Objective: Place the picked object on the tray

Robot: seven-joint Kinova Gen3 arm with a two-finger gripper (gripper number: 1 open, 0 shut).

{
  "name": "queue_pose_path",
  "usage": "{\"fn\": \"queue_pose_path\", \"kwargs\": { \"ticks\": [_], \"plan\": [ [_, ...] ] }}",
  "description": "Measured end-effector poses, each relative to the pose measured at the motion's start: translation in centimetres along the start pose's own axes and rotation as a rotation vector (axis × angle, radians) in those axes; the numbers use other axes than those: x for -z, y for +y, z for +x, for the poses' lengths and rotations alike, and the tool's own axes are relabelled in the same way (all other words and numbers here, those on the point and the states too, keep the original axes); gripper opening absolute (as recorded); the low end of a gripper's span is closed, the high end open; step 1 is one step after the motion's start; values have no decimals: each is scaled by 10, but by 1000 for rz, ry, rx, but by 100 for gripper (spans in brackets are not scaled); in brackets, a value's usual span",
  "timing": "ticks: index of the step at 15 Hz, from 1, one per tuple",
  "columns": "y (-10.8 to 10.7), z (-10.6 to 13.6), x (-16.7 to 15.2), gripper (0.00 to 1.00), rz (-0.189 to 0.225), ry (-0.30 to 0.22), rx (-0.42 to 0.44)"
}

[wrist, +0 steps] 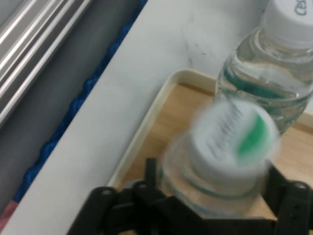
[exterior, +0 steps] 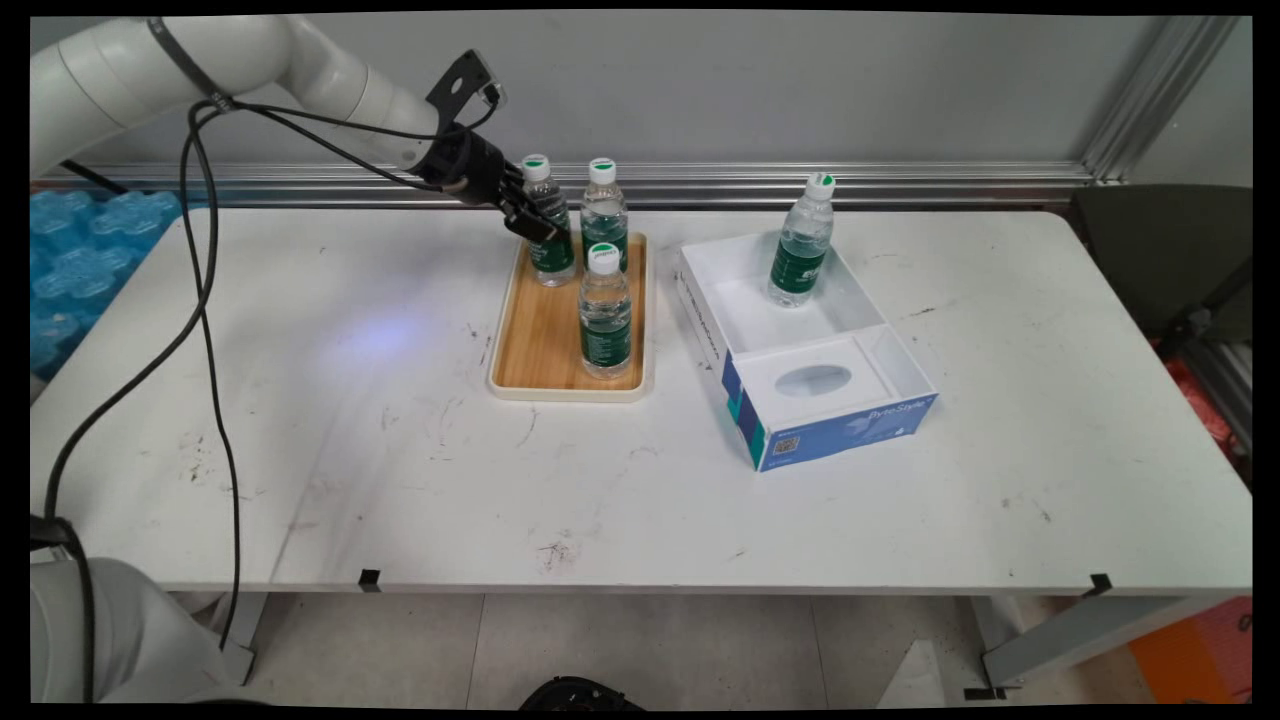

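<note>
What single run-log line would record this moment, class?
end effector: around rear-left bottle, closure unclear | tray: three bottles upright | box: one bottle upright

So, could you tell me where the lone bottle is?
In the main view, the lone bottle stands upright in the white box, at its far end, right of the wooden tray.

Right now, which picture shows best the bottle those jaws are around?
The main view: the back-left bottle stands whole and upright on the wooden tray, the gripper at its side. The hand view shows only its blurred cap and shoulders from above.
</note>
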Motion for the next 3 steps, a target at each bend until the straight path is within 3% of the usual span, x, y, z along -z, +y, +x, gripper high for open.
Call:
{"fn": "queue_pose_path", "kwargs": {
  "ticks": [3],
  "plan": [
    [0, 0, 1, 100, -1, 4, -13]
  ]
}}
